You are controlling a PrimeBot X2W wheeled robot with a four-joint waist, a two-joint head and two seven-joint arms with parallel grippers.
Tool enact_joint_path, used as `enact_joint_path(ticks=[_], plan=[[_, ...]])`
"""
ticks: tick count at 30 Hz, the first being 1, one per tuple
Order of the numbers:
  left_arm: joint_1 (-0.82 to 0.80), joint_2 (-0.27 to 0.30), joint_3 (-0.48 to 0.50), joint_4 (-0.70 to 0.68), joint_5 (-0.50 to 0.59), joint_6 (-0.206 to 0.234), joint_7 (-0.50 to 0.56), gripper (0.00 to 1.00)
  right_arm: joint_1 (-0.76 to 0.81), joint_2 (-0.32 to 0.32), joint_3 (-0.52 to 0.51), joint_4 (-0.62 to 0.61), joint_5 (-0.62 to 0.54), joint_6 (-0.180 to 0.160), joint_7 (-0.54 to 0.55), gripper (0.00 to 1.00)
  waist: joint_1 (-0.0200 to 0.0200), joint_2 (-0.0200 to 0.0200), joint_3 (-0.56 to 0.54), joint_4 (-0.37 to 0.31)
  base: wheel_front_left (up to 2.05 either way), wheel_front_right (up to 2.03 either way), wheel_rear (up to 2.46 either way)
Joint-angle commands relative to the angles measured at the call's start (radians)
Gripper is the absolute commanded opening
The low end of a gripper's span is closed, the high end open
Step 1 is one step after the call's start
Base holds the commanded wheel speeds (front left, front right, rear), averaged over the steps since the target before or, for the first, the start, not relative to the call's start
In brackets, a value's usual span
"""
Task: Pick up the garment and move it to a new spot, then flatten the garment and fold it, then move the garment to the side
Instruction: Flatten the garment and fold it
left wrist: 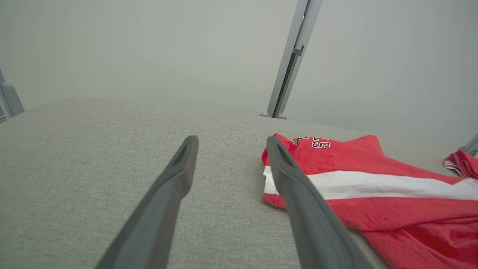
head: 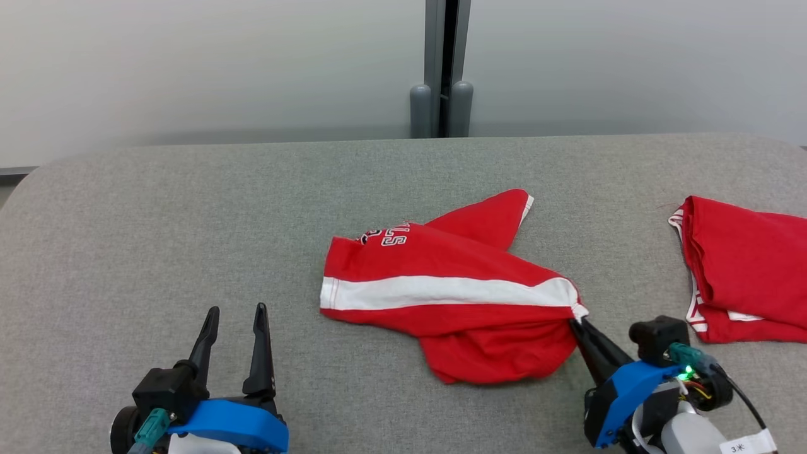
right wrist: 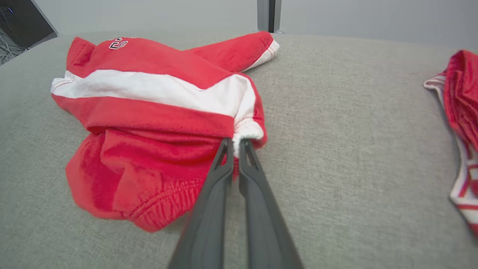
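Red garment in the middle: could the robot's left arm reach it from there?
Probably yes: the left end effector is open, with just bare table between it and the garment.

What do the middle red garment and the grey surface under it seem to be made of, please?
The garment looks like soft knit fabric, perhaps cotton jersey: matte, wrinkling and bunching. The grey surface looks like a woven textile covering: fine speckled weave, matte.
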State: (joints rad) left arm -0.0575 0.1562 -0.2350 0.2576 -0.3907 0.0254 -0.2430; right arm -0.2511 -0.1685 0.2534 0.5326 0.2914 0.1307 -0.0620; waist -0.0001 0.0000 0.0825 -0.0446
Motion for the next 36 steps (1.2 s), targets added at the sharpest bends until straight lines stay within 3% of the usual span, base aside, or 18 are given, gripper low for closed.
enact_joint_path(ticks=[1,4,6,8,9,18,30,36], plan=[[0.004,0.005,-0.001,0.001,-0.003,-0.001,0.001,1.00,0.019,0.000,-0.038,-0.012,-0.029,0.000,0.000,0.00,0.0001,0.0000,-0.003,-0.002,0.00,0.00,0.00],[-0.002,0.002,-0.009,0.008,-0.002,-0.004,0.003,1.00,0.031,0.018,-0.112,-0.022,-0.071,0.000,-0.003,0.00,0.0001,0.0000,-0.009,-0.004,0.00,0.00,0.00],[-0.008,-0.001,-0.019,0.014,0.000,-0.007,0.003,1.00,0.028,0.014,-0.162,-0.018,-0.116,0.000,-0.016,0.28,0.0001,0.0000,-0.015,-0.004,0.00,0.00,0.00],[-0.015,-0.006,-0.027,0.021,0.002,-0.012,0.005,1.00,0.020,0.024,-0.206,-0.008,-0.151,0.000,-0.027,0.47,0.0001,0.0000,-0.020,-0.001,0.00,0.00,0.00],[-0.018,-0.007,-0.032,0.025,0.003,-0.015,0.006,1.00,0.016,0.035,-0.226,-0.004,-0.165,0.000,-0.032,1.00,0.0001,0.0000,-0.023,0.000,0.00,0.00,0.00],[-0.037,-0.026,-0.074,0.070,0.002,-0.032,0.008,1.00,0.021,0.078,-0.304,-0.017,-0.235,0.000,-0.070,1.00,0.0001,0.0000,-0.041,0.011,0.00,0.00,0.00],[-0.020,-0.047,-0.096,0.104,-0.010,-0.036,-0.005,1.00,0.095,0.113,-0.318,-0.165,-0.285,0.000,-0.113,1.00,0.0001,0.0000,-0.076,0.006,0.00,0.00,0.00],[0.006,-0.045,-0.080,0.118,-0.018,-0.024,-0.015,1.00,0.176,0.118,-0.309,-0.235,-0.230,0.000,-0.133,1.00,0.0001,0.0000,-0.091,0.007,0.00,0.00,0.00]])
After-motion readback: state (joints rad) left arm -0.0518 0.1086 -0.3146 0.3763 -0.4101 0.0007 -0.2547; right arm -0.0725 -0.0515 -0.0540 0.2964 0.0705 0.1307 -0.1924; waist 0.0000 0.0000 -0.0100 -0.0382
